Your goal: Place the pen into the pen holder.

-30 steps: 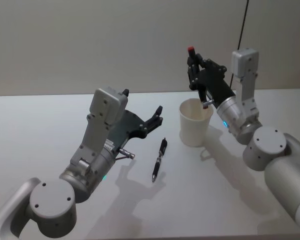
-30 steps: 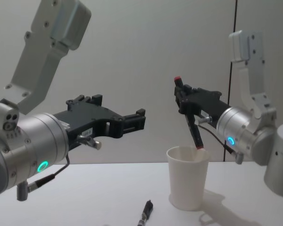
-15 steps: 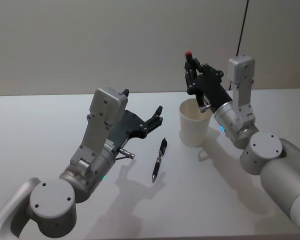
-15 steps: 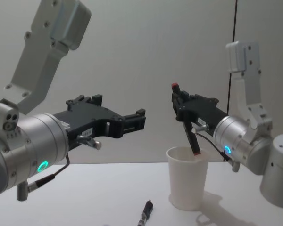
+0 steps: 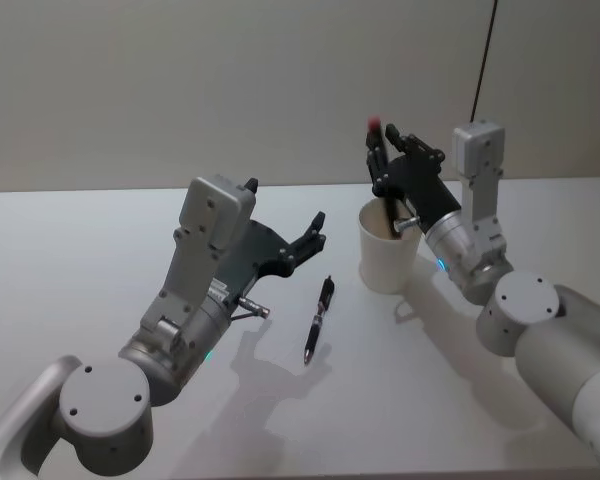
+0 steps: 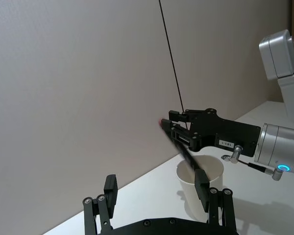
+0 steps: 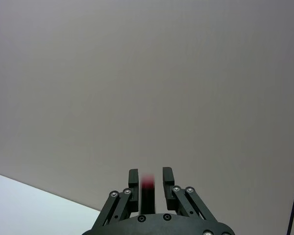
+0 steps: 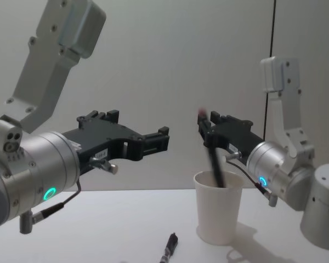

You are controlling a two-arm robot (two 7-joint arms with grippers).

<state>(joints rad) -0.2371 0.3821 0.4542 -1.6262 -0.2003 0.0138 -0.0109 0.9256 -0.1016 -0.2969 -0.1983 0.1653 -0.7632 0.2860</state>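
Sliding lower than before, the red-topped pen (image 8: 213, 156) now has its tip inside the pen holder (image 8: 219, 211). The right gripper (image 8: 208, 125), just above it, has let go, fingers a little apart. The left gripper (image 8: 164, 139) hangs open, empty.

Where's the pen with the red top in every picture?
Head view: red-topped pen right of centre, slanting into the white cup.
Left wrist view: pen leaning from right gripper into cup.
Right wrist view: red top between its fingers.
Chest view: pen right of centre, dipping into cup.
Shared landmark: right gripper.
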